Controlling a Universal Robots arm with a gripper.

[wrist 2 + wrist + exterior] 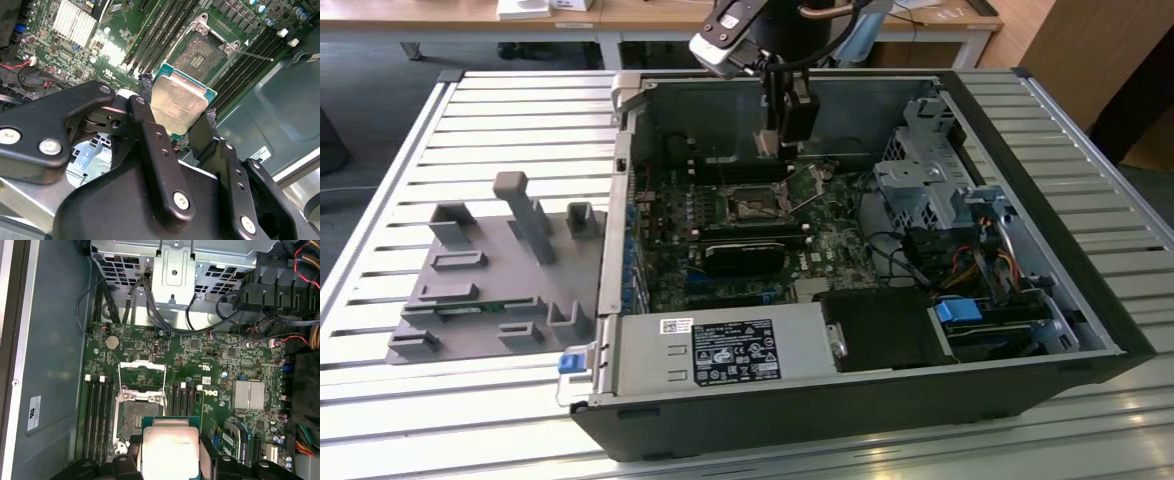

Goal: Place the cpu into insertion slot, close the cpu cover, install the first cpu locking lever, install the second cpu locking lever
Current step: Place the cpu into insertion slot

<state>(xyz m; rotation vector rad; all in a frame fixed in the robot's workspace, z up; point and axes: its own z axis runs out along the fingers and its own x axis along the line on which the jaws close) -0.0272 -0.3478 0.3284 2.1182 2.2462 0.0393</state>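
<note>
My gripper (177, 100) is shut on the cpu (180, 102), a flat square chip with a dull silver top and a green edge, its black fingers (145, 95) pressing on two opposite sides. In the first wrist view the cpu (170, 450) hangs in the gripper (170, 455) beside the insertion slot (137, 417), off to one side of it. The insertion slot (205, 52) lies open with its dark centre bare. The cpu cover (142, 369), a thin silvery frame, stands swung back from the socket. In the exterior view the gripper (783, 150) hangs inside the case above the insertion slot (754, 207).
The open computer case (1067, 330) lies on a slatted metal table (400, 150). Black memory slots (97, 415) flank the socket, and a finned heatsink (248, 394) sits nearby. A drive cage (921, 180) and cable bundles crowd the exterior view's right. A grey fixture plate (494, 280) stands beside the case.
</note>
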